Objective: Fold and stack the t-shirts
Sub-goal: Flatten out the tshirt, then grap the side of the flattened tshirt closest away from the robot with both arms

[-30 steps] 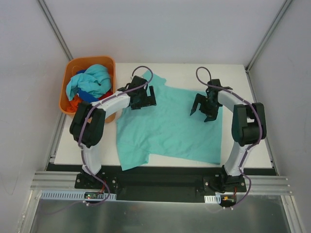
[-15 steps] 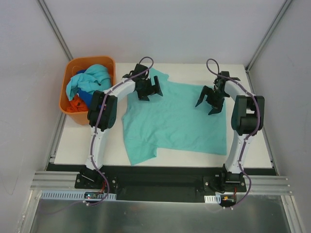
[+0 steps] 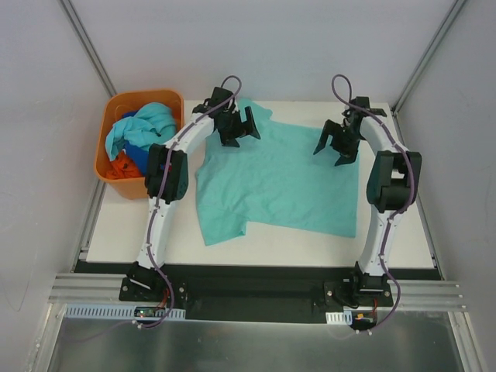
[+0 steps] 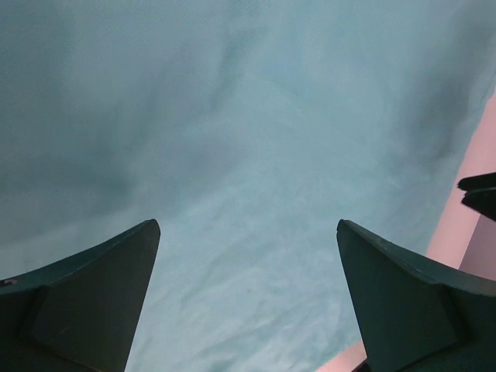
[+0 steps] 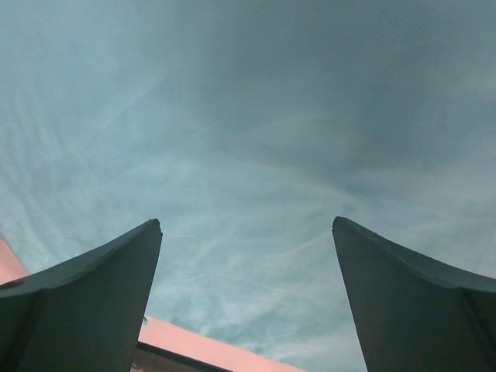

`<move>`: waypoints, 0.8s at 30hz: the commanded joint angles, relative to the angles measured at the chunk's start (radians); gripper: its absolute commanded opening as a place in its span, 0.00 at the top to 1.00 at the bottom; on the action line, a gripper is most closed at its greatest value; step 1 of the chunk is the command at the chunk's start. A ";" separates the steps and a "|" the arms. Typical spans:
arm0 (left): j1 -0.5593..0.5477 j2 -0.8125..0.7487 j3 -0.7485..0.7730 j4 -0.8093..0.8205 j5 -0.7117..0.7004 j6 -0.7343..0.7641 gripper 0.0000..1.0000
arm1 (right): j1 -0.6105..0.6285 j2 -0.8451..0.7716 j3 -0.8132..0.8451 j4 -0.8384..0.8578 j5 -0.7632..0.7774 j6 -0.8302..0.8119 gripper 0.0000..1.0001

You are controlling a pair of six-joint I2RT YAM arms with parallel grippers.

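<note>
Top external: high behind the arm bases, looking down on the table. Wrist cameras: close, facing out between their fingers onto the teal-green t-shirt all views share.

Basket blocking far-left corner, flat t-shirt seemingly passable overhead, bare table nearer

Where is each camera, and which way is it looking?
Top external: high behind the bases, looking down at the table, teal t-shirt and orange basket; left arm and right arm show whole.
Left wrist: on the left arm, looking down close at the teal t-shirt; the open left pincer frames it.
Right wrist: same, with the open right pincer.
Shared: all see the teal t-shirt.
</note>
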 commanded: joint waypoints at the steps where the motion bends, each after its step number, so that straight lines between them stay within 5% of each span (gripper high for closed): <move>1: -0.039 -0.338 -0.154 -0.031 -0.074 0.080 0.01 | 0.003 -0.286 -0.068 -0.012 0.115 -0.019 0.03; 8: -0.217 -1.001 -0.786 -0.030 -0.479 0.014 0.01 | 0.018 -0.952 -0.746 0.180 0.226 0.096 0.03; 12: -0.260 -1.309 -1.267 -0.022 -0.517 -0.165 0.01 | 0.018 -1.225 -1.014 0.168 0.298 0.130 0.03; 19: -0.264 -1.798 -1.763 -0.024 -0.494 -0.437 0.03 | 0.018 -1.502 -1.156 0.105 0.422 0.161 0.03; 24: -0.264 -1.819 -1.841 -0.013 -0.539 -0.511 0.20 | 0.017 -1.502 -1.199 0.100 0.465 0.185 0.03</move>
